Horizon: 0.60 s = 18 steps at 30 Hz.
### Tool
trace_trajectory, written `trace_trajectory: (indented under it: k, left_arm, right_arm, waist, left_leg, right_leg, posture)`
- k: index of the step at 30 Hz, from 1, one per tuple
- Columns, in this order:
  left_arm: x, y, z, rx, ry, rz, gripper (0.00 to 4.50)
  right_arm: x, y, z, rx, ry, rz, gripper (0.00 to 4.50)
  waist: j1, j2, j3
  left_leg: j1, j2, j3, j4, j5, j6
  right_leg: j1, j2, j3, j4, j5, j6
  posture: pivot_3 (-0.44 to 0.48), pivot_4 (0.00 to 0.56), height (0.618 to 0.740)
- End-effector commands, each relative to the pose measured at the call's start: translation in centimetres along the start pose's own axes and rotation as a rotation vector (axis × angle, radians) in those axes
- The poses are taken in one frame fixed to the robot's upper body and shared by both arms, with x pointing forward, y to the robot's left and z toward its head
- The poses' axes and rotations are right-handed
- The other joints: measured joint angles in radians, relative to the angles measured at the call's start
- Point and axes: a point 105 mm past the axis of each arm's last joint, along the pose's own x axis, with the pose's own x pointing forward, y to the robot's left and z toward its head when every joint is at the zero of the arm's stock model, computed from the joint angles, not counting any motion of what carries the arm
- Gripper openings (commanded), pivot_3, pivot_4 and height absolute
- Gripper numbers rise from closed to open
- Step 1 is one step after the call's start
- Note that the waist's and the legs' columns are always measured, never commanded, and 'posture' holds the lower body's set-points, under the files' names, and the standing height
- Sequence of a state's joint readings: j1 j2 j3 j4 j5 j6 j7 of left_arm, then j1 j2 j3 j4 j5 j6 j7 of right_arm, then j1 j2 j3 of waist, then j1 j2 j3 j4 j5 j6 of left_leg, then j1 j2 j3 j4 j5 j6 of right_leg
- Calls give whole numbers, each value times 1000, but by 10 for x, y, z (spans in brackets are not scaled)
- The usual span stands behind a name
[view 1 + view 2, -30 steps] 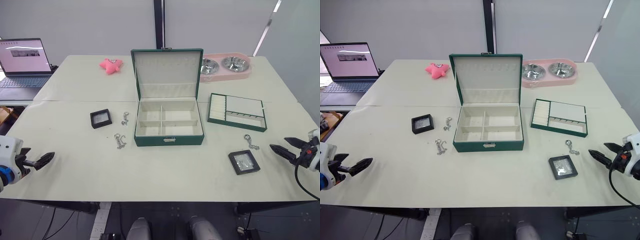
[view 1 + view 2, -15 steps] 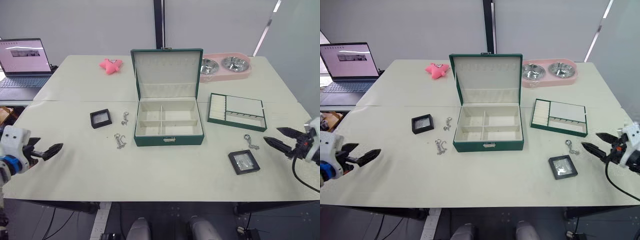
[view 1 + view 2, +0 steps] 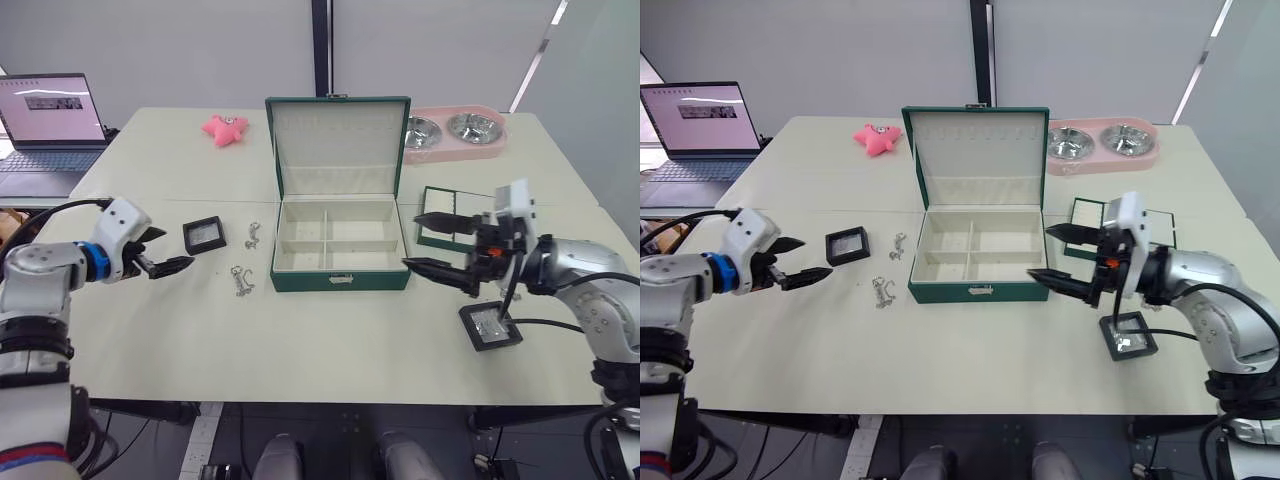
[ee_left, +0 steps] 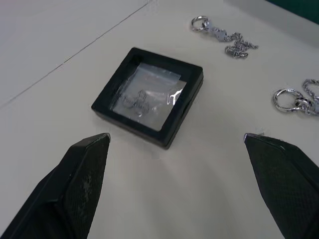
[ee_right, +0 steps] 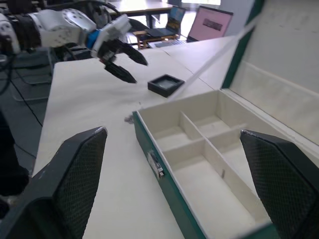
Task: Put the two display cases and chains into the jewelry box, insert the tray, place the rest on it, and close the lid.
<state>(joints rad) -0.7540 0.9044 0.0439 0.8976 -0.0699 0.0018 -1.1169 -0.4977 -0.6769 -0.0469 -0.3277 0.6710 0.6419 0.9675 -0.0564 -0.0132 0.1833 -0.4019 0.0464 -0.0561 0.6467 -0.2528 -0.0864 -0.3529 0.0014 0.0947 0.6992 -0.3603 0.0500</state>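
As the jewelry box (image 3: 338,245) stands open with all four compartments empty, no step is judged complete. The smaller display case (image 3: 203,235) lies at its 9 o'clock, just ahead of the wide-open left gripper (image 3: 166,251); two chains (image 3: 240,279) lie between. The right gripper (image 3: 432,241), also wide and empty, partly hides the tray (image 3: 436,232); the larger case (image 3: 490,325) is untouched.

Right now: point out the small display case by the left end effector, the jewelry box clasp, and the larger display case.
small display case (image 4: 148,96), left wrist view, on its clear window.
jewelry box clasp (image 3: 340,280), left eye view, on the silver front latch.
larger display case (image 3: 1128,337), right eye view, on its grey inside.
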Motion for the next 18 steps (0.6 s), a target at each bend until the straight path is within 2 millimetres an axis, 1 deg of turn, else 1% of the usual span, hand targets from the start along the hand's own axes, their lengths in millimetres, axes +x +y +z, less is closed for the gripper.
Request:
trace_trajectory:
  k: [1,3,6,15,18]
  left_arm:
    - [11,-2,4,53,21,-27,4462]
    - [18,-4,4,69,30,-41,4462]
    - [24,-8,-1,76,55,-49,4462]
    - [33,-10,-7,46,53,-37,4462]
    - [33,-11,-7,44,54,-37,3905]
  right_arm:
    - [12,8,11,-47,-25,25,4500]
    - [16,10,9,-45,-24,26,4500]
    - [17,11,7,-37,-25,18,4500]
    - [17,13,5,-23,-30,4,4500]
    - [18,14,5,-21,-31,5,4500]
  waist:
    - [0,0,0]
    - [0,0,0]
    - [-1,0,0]
    - [-2,0,0]
    - [-2,0,0]
  left_leg:
    - [0,0,0,0,0,0]
    - [-1,0,-1,0,0,0]
    - [-1,0,-1,0,0,0]
    - [-1,0,-1,0,0,0]
    - [0,0,-1,0,0,0]
  right_leg:
    - [0,0,0,0,0,0]
    - [-1,0,-1,0,0,0]
    - [-1,0,-1,0,0,0]
    - [-1,0,-1,1,0,0]
    - [-1,0,-1,1,0,0]
  posture:
    - [0,150,740]
    - [0,150,740]
    - [0,150,740]
    - [0,150,740]
    - [0,150,740]
